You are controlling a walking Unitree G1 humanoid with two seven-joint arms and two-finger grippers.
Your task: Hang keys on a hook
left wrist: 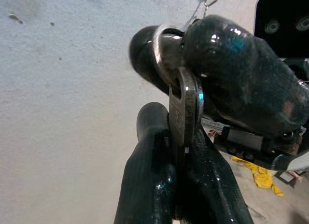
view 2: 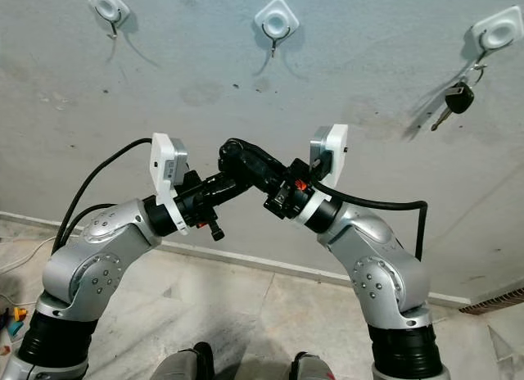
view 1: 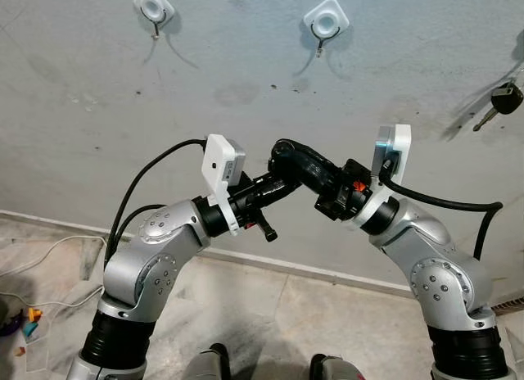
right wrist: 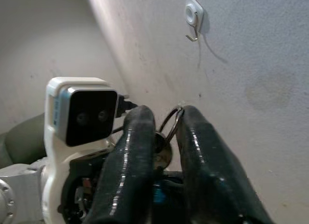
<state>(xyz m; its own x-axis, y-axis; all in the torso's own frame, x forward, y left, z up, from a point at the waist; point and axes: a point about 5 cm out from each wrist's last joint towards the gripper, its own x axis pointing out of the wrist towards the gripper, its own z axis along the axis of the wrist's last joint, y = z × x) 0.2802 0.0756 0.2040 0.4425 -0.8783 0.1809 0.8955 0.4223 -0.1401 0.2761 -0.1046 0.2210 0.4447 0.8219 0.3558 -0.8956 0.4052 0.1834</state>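
A silver key (left wrist: 186, 105) on a metal ring (left wrist: 161, 52) sits where my two grippers meet, in front of the grey wall. My left gripper (left wrist: 176, 137) is shut on the key's blade. My right gripper (right wrist: 165, 115) comes from the other side and is shut on the ring (right wrist: 169, 123). In the eye views both grippers meet at chest height, left (view 1: 277, 183) and right (view 1: 285, 152). Above them on the wall are two bare white hooks (view 1: 154, 7) (view 1: 326, 21). A third hook (view 2: 497, 32) at the right carries a black-headed key (view 2: 456, 100).
Pale tiled floor (view 1: 270, 306) runs below the wall's skirting. A white cable (view 1: 49, 257) and small coloured bits (view 1: 24, 323) lie at the lower left. A yellow object (left wrist: 260, 175) lies on the floor. My feet (view 1: 213, 359) stand close to the wall.
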